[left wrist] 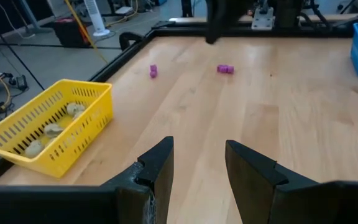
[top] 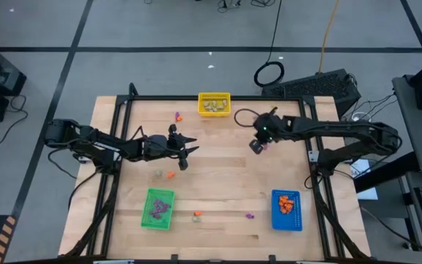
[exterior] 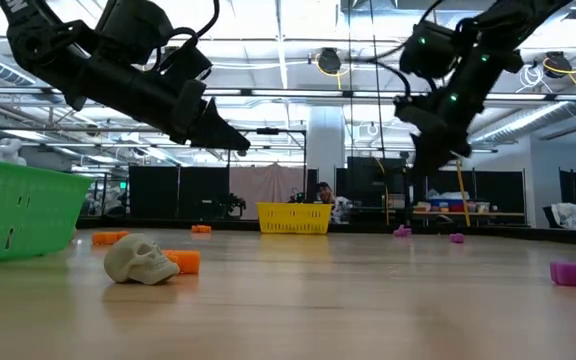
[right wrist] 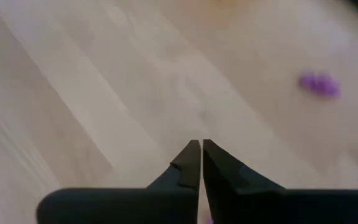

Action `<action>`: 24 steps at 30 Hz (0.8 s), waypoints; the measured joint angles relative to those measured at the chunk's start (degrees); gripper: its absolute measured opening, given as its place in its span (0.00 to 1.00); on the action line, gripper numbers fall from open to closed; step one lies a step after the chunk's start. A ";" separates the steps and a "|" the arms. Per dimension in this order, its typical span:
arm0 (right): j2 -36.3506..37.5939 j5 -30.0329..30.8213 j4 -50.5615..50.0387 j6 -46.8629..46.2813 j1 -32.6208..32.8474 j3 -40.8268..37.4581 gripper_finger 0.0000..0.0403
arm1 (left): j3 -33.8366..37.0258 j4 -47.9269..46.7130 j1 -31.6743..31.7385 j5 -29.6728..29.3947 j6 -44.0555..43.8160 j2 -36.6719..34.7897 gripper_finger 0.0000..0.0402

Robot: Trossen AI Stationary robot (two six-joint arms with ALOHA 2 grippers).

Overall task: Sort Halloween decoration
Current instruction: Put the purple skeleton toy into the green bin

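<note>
The small trinkets lie scattered on the wooden table. A pale skull (exterior: 140, 260) rests on its side beside an orange piece (exterior: 183, 262); both also show in the high view as the skull (top: 158, 173) and the orange piece (top: 170, 174). Purple pieces (left wrist: 225, 69) (left wrist: 153, 71) lie toward the right arm, and another purple piece (top: 249, 216) lies near the front. My left gripper (top: 187, 152) (left wrist: 197, 149) hangs open above the table's left middle. My right gripper (top: 258, 145) (right wrist: 201, 144) is shut and raised over the far right part, with a purple piece (right wrist: 319, 84) on the wood beyond it.
The yellow bin (top: 215, 104) with pale pieces stands at the far edge. The green bin (top: 158, 207) with purple pieces and the blue bin (top: 286, 209) with orange pieces stand near the front. Another purple piece (top: 178, 115) lies left of the yellow bin. A black frame edges the table.
</note>
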State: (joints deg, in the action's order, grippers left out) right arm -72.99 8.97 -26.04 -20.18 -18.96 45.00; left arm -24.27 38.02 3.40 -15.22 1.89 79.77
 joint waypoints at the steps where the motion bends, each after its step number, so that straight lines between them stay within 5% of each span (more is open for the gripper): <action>1: -0.03 -0.04 -1.93 -1.07 0.03 -0.16 0.04 | 0.00 0.34 0.10 0.00 0.00 0.00 0.36; 14: -2.27 0.69 -14.30 -18.97 5.16 -0.21 0.37 | -0.15 -0.07 0.32 0.04 -0.05 0.00 0.36; 24: -10.85 5.86 -12.90 -24.46 4.83 -0.18 0.35 | -0.17 -1.59 0.32 0.22 -1.53 0.00 0.36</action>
State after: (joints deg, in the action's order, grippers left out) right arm -83.85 14.82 -38.94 -44.64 -14.13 44.82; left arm -24.45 36.43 3.73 -15.00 0.36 79.77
